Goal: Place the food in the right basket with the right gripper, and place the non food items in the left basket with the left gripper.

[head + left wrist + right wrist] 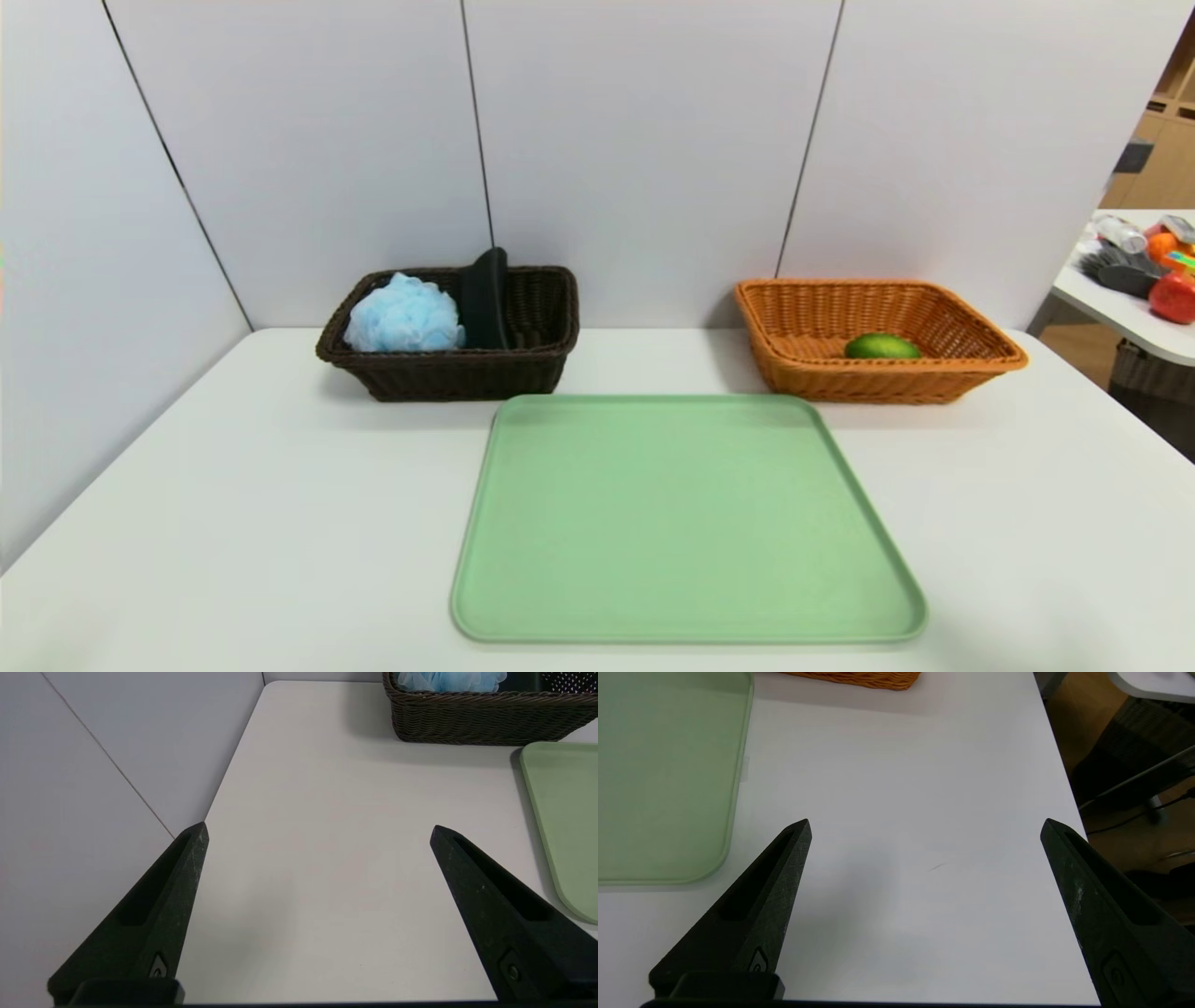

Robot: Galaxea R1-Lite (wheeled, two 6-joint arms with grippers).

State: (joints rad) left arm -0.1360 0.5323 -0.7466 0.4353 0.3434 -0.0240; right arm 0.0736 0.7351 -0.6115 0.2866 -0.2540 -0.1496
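Between the left gripper's (317, 830) wide-spread jaws there's only bare table (327, 882); same story between the right gripper's (924, 823) spread jaws, nothing pinched. Ahead of both, the green tray (686, 518) sits empty. Farther on, the pouf (403, 315) and the case (485, 297), standing on end, sit in the dark basket (448, 373) beyond the left jaws; the lime (881, 346) lies in the orange basket (971, 327) beyond the right. Sorting looks finished; no reach seems needed.
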